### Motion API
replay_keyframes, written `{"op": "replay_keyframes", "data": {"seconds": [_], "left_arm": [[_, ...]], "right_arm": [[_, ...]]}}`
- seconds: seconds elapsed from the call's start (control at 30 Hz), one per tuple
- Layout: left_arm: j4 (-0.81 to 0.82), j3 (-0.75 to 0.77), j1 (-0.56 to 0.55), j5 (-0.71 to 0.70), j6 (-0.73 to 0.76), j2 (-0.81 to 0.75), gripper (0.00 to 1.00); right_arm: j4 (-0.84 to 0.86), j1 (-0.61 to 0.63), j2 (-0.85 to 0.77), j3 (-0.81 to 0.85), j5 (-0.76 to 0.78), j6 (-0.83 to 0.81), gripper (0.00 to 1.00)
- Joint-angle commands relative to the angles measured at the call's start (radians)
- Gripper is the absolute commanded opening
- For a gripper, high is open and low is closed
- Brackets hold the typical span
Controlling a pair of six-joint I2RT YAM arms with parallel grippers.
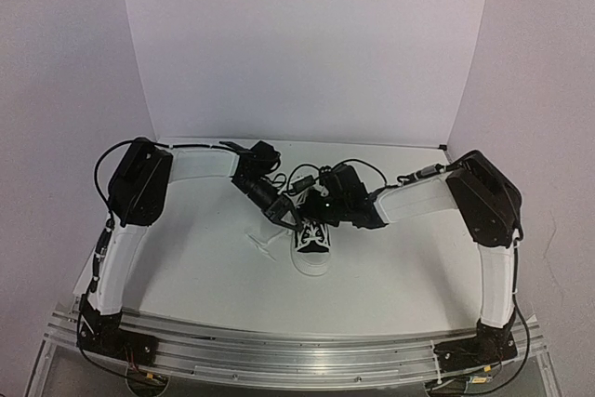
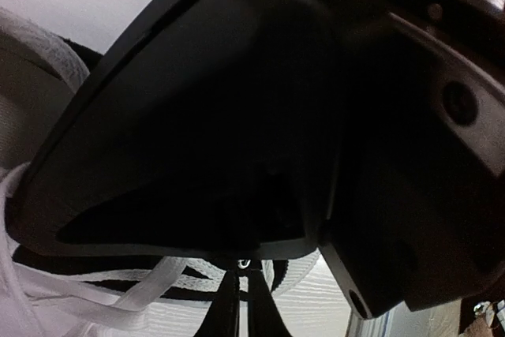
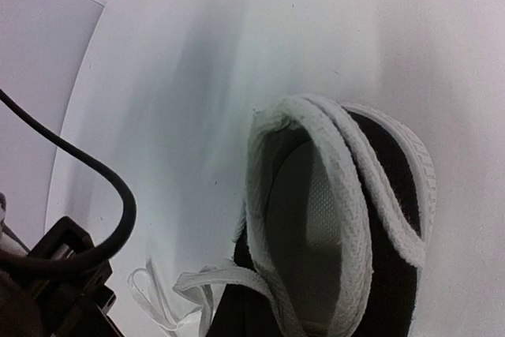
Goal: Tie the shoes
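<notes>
Sneaker [image 1: 311, 246], black canvas with white rubber toe, lies just beneath both grippers, long axis running away from them, toe farthest. Left gripper [image 1: 282, 215] is nearer the flat woven laces [image 1: 263, 244]; right gripper [image 1: 323, 204] is at the tongue. The left is slightly open; the right is shut, but I cannot tell its hold.

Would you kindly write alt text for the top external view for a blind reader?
A black sneaker with white toe cap sits on the table, toe toward the near edge. The left arm and right arm bend inward, meeting over its laces; one lace trails left.
</notes>
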Motion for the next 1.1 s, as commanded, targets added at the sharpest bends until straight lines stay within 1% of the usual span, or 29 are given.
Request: {"op": "replay_keyframes", "data": {"seconds": [0.0, 0.03, 0.07, 0.1, 0.13, 0.17, 0.23, 0.3, 0.4, 0.5, 0.57, 0.67, 0.73, 0.77, 0.83, 0.93, 1.0, 1.07], "left_arm": [[-0.222, 0.174, 0.007, 0.121, 0.262, 0.006, 0.22], [-0.278, 0.213, 0.017, 0.127, 0.34, -0.002, 0.3], [-0.299, 0.242, 0.036, 0.138, 0.386, -0.013, 0.37], [-0.297, 0.255, 0.052, 0.144, 0.404, -0.025, 0.41], [-0.269, 0.26, 0.082, 0.148, 0.402, -0.031, 0.43], [-0.229, 0.255, 0.108, 0.149, 0.389, -0.038, 0.44], [-0.112, 0.208, 0.16, 0.151, 0.326, -0.048, 0.42], [0.001, 0.158, 0.194, 0.115, 0.283, -0.043, 0.38], [0.172, 0.089, 0.195, -0.019, 0.208, -0.018, 0.32], [0.264, 0.076, 0.192, -0.083, 0.197, 0.021, 0.34], [0.295, 0.091, 0.197, -0.097, 0.179, 0.049, 0.33], [0.219, 0.127, 0.206, 0.029, 0.247, 0.043, 0.33], [0.11, 0.145, 0.201, 0.123, 0.357, 0.016, 0.33], [0.017, 0.154, 0.188, 0.13, 0.45, 0.004, 0.32], [-0.183, 0.148, 0.153, 0.089, 0.678, -0.026, 0.29], [-0.312, 0.052, 0.097, -0.049, 0.868, -0.072, 0.33], [-0.355, 0.0, 0.064, -0.14, 0.939, -0.082, 0.35], [-0.361, -0.026, 0.055, -0.192, 0.962, -0.088, 0.36]], "right_arm": [[0.016, -0.014, 0.024, -0.03, 0.036, 0.056, 0.0], [0.016, -0.014, 0.026, -0.031, 0.035, 0.059, 0.0], [0.015, -0.014, 0.026, -0.033, 0.035, 0.061, 0.0], [0.015, -0.014, 0.027, -0.034, 0.036, 0.062, 0.0], [0.015, -0.014, 0.029, -0.034, 0.035, 0.062, 0.0], [0.015, -0.014, 0.028, -0.035, 0.036, 0.061, 0.0], [0.013, -0.014, 0.027, -0.032, 0.036, 0.058, 0.0], [0.014, -0.013, 0.029, -0.027, 0.031, 0.055, 0.0], [0.013, -0.014, 0.032, -0.022, 0.018, 0.048, 0.0], [0.01, -0.014, 0.025, -0.03, 0.017, 0.048, 0.0], [0.008, -0.013, 0.019, -0.035, 0.021, 0.049, 0.0], [0.006, -0.013, 0.015, -0.039, 0.032, 0.054, 0.0], [0.004, -0.014, 0.019, -0.038, 0.035, 0.056, 0.0], [0.004, -0.014, 0.021, -0.037, 0.035, 0.057, 0.0], [0.004, -0.014, 0.023, -0.033, 0.031, 0.06, 0.0], [0.001, -0.014, 0.027, -0.019, 0.016, 0.052, 0.0], [-0.003, -0.014, 0.029, -0.015, 0.015, 0.048, 0.0], [-0.005, -0.014, 0.028, -0.017, 0.016, 0.047, 0.0]]}}
